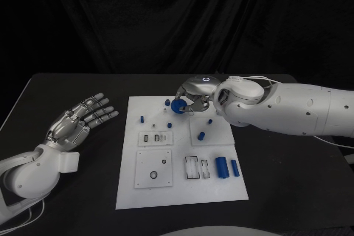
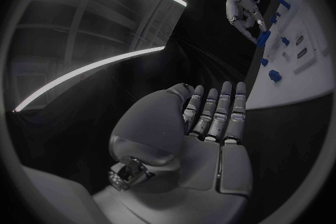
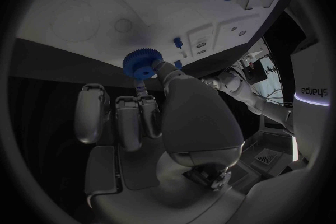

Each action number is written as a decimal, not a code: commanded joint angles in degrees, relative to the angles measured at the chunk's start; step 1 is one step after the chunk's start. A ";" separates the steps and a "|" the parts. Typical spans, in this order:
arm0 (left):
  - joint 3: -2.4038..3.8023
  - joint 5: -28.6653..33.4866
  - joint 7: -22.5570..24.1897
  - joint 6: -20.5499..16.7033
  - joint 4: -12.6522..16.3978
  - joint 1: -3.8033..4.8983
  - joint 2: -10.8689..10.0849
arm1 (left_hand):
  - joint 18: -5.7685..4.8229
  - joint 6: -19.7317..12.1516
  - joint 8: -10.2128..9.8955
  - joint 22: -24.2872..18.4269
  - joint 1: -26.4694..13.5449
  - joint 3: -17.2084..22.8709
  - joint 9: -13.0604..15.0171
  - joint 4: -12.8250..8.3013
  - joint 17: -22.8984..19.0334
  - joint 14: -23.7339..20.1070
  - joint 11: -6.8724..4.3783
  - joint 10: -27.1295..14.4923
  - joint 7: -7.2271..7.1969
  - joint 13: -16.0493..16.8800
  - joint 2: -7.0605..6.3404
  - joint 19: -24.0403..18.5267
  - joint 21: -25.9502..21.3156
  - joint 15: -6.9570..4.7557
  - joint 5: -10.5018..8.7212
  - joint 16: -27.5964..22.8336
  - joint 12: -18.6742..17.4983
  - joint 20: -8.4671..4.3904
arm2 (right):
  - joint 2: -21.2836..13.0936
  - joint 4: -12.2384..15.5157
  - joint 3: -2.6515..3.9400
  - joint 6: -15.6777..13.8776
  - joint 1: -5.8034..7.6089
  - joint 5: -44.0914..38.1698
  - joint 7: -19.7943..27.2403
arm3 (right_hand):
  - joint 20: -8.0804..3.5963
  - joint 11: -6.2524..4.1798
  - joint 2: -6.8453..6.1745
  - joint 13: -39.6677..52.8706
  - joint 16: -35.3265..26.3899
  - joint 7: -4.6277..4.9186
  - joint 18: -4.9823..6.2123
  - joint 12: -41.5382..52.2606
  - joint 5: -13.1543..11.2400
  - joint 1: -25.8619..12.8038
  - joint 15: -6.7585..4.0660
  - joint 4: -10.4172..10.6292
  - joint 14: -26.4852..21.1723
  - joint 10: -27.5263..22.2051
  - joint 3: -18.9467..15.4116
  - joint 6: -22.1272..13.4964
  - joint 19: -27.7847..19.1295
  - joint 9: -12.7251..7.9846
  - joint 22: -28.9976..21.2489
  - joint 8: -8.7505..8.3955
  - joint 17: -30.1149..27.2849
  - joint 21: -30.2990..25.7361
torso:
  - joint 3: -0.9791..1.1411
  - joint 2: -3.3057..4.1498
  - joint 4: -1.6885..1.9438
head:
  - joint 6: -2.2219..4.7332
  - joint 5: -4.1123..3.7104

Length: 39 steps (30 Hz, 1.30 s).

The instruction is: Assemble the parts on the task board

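Head view: right hand (image 1: 196, 95) pinches blue gear (image 1: 177, 106) above task board (image 1: 180, 192).

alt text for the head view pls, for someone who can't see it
The robot's right hand holds a blue gear over the far edge of the white task board on a black table. The left hand rests open, off the board's left side. Smaller blue parts sit on the board, including two cylinders near its right edge.
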 commanded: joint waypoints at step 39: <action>0.05 0.25 -0.77 1.12 -0.30 0.02 1.16 | -0.65 -0.08 -0.03 0.09 -0.07 0.58 0.02 -0.13 -0.11 -0.28 0.60 0.21 0.53 -0.06 0.21 -0.55 0.35 0.41 -0.10 0.47 0.20 0.10 | 10.30 -8.62 0.04 7.68 -0.34 -0.15 -0.17 | 0.56 0.42 -0.51 1.97 -3.76 -2.19 0.38 -3.39 -4.73 -1.06 0.70 -0.03 -0.48 -7.04 1.60 -5.45 -3.77 7.45 1.75 0.14 5.38 -4.84 | 0.07 0.08 0.14 | -0.73 -0.30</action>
